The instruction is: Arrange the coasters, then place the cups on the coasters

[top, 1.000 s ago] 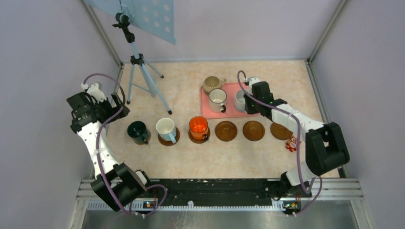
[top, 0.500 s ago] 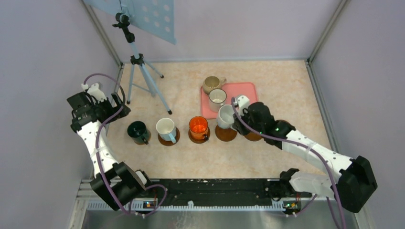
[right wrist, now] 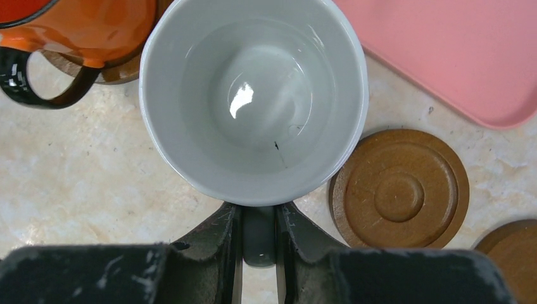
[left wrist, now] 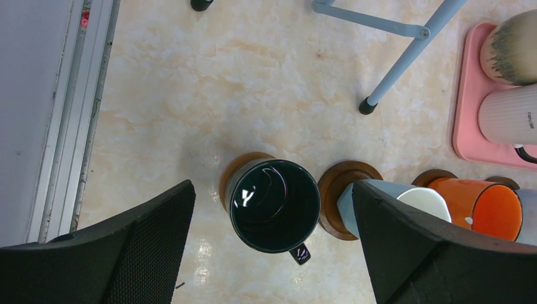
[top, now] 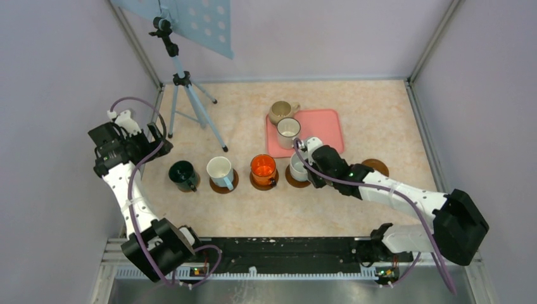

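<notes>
Pinched narrow around the handle of the whitish mug (right wrist: 253,95) in the right gripper (right wrist: 258,235). Upright, mouth up, handle aimed back at the wrist. Over a dark coaster (top: 291,182), just right of the orange mug (right wrist: 82,25); bare coaster (right wrist: 400,189) close beside. Left gripper (left wrist: 272,190) spread wide, above the dark green mug (left wrist: 273,209).

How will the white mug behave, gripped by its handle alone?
The white mug looks glossy glazed ceramic: probably rigid, heavyish, chippable. Pinched only at its handle by the right end effector, it could pivot or slip.
</notes>
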You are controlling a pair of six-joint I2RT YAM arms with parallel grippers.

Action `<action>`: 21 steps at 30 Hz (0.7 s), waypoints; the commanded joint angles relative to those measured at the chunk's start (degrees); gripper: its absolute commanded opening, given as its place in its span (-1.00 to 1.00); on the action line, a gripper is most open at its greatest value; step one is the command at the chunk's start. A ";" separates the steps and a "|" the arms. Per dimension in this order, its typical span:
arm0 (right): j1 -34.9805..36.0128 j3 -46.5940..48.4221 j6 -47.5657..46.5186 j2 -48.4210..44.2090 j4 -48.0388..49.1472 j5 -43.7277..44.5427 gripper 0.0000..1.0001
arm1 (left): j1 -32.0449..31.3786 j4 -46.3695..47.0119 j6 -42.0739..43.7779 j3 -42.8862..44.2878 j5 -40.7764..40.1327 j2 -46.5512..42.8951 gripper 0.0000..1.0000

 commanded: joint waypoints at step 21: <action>0.85 -0.62 6.95 2.86 8.88 2.51 -1.00 | -0.20 0.69 1.10 -0.55 -1.02 -2.51 0.97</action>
